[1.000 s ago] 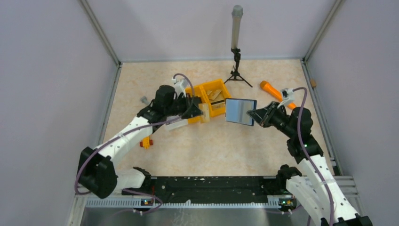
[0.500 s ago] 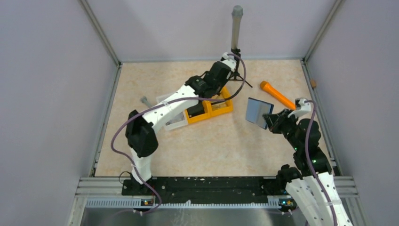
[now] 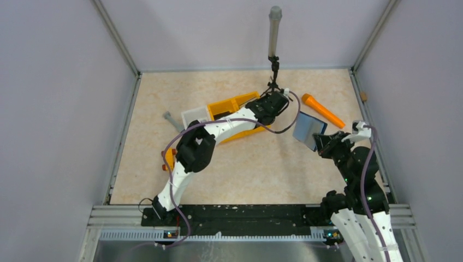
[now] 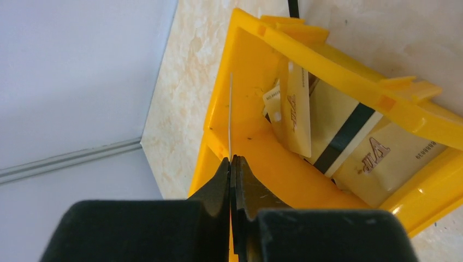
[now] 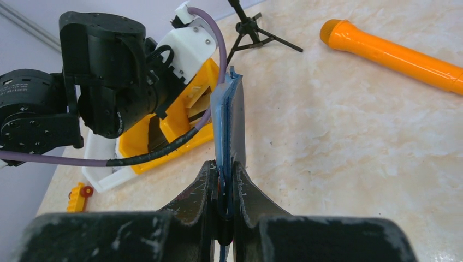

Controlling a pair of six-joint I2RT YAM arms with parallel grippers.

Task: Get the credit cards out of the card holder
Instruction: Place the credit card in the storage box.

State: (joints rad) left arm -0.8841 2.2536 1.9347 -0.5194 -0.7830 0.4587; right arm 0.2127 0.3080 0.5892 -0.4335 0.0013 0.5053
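Note:
My right gripper is shut on the lower edge of the navy card holder, which stands upright and edge-on above the table. From the top the card holder shows its pale blue face, right of centre, with the right gripper below it. My left gripper is shut on a thin credit card seen edge-on, over the yellow bin. Several tan credit cards lie inside that bin. In the top view the left gripper hangs at the bin's right end.
The yellow bin adjoins a white tray. An orange cylinder lies at the back right and a small black tripod with a grey pole stands behind. A grey bolt and a small orange block sit left.
The left arm swung from beside the card holder up and back, then down over the bin's right end. The right gripper carried the card holder to the right.

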